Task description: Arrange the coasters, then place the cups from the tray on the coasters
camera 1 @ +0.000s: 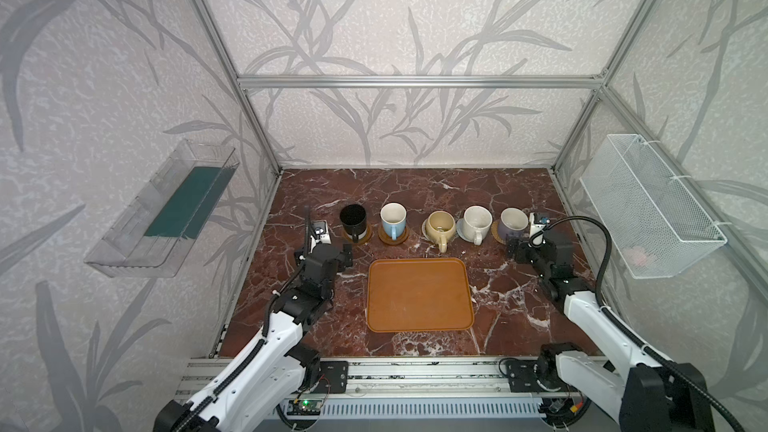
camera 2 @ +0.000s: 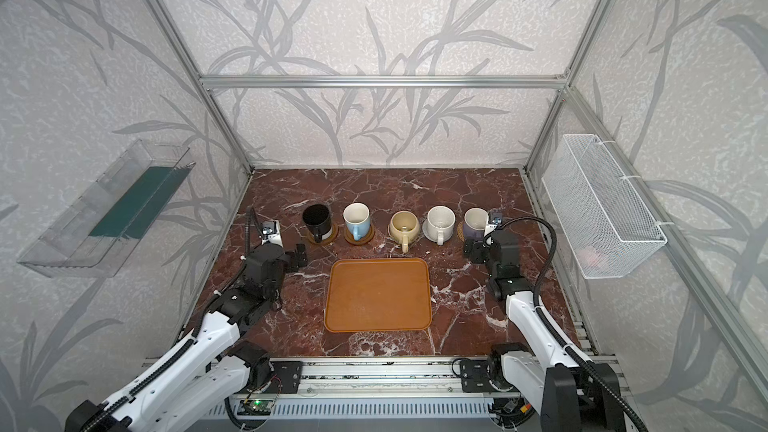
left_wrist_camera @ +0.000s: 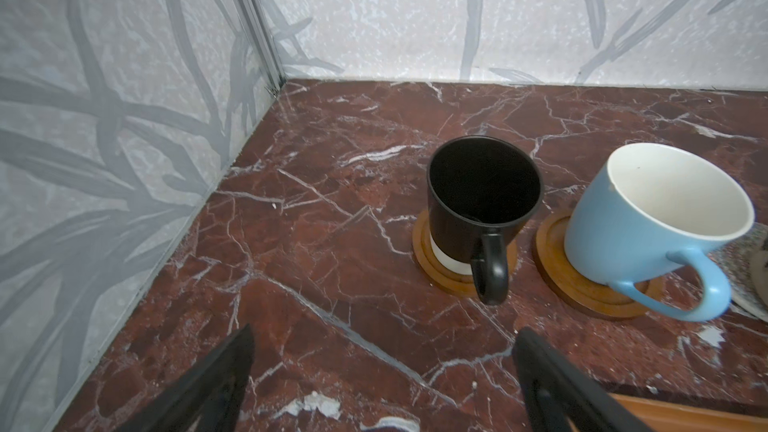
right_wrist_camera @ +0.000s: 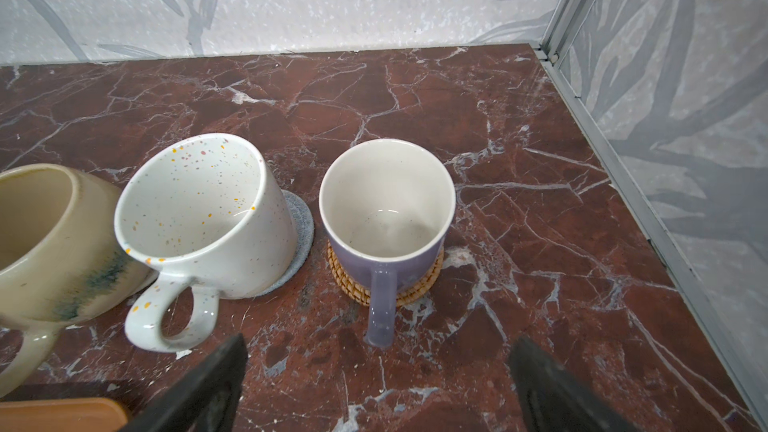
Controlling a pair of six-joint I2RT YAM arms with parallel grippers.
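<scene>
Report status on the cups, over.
Left gripper, right gripper open, empty. Black cup, blue cup, cream cup, white cup, lavender cup on coasters; tray bare. Nothing in the way.

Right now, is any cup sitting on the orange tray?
No, the tray holds nothing; the cups stand on coasters behind it.

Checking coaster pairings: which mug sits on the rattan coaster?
The lavender mug at the row's right end, on the golden rattan coaster; no other mug has one.
</scene>
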